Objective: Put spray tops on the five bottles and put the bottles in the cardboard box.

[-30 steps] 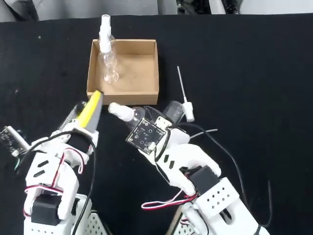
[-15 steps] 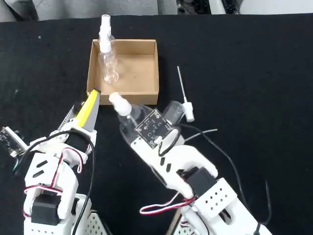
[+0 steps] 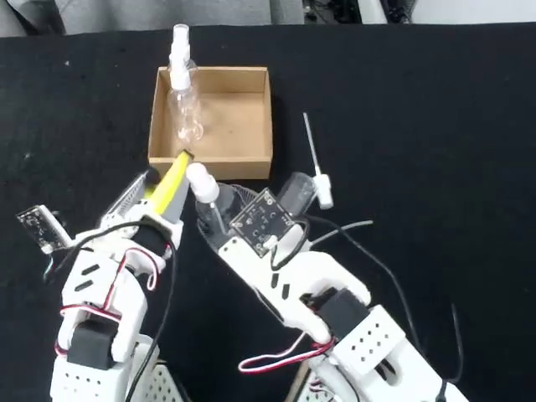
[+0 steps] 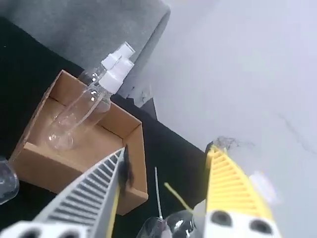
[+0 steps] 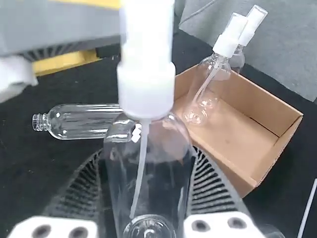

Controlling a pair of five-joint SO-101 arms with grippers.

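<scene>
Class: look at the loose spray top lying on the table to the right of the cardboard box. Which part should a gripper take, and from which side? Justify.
Probably the white head of the spray top, from above, with the fingers closing across it. It lies flat on the table, and its dip tube looks too thin to grip and is best left free for insertion.

We see bright, even light from above on the black table [image 3: 419, 100], with hardly a shadow beside the fingers. The clear bottle [image 5: 148, 148] clamped between the fingers of the right gripper [image 5: 146, 168] carries soft white glints. Beyond the spread fingers of the left gripper [image 4: 167, 151], a white wall [image 4: 237, 74] glows.
</scene>
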